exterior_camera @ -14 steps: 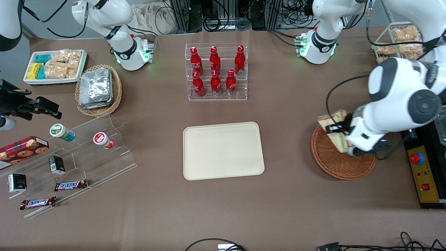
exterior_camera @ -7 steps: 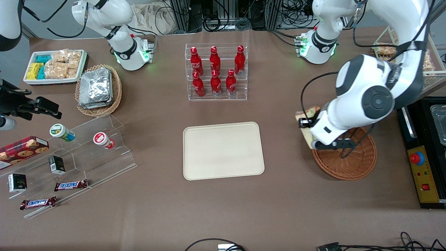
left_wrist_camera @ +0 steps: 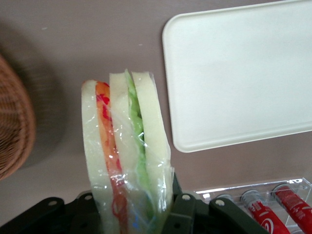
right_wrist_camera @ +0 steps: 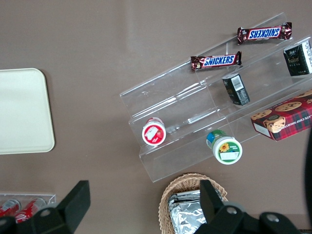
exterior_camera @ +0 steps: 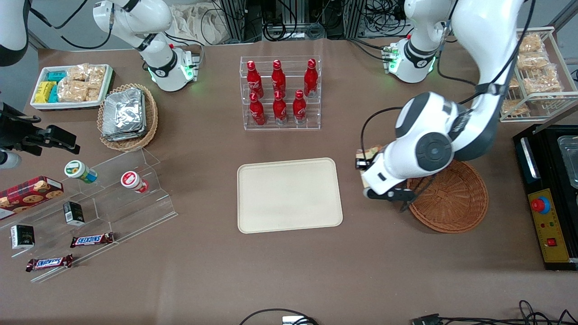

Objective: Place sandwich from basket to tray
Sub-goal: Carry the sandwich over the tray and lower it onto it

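Observation:
A wrapped triangular sandwich (left_wrist_camera: 124, 146) with pale bread and orange-red and green filling sits between the fingers of my left gripper (left_wrist_camera: 130, 210), which is shut on it. In the front view the gripper (exterior_camera: 364, 168) hangs over bare table between the reddish-brown wicker basket (exterior_camera: 451, 198) and the cream tray (exterior_camera: 289, 195). Only a corner of the sandwich (exterior_camera: 373, 150) shows past the arm there. In the wrist view the tray (left_wrist_camera: 243, 73) lies just ahead of the sandwich and the basket's rim (left_wrist_camera: 12, 126) lies to its side. Nothing lies on the tray or in the basket.
A clear rack of red bottles (exterior_camera: 280, 92) stands farther from the front camera than the tray. A wire rack of bagged snacks (exterior_camera: 537, 72) and a black control box (exterior_camera: 548, 225) sit at the working arm's end. A stepped acrylic shelf (exterior_camera: 99, 203) stands toward the parked arm's end.
The left arm has carried the sandwich from above the basket sideways toward the tray, and it now hangs over the table between the two. The basket now shows with nothing in it.

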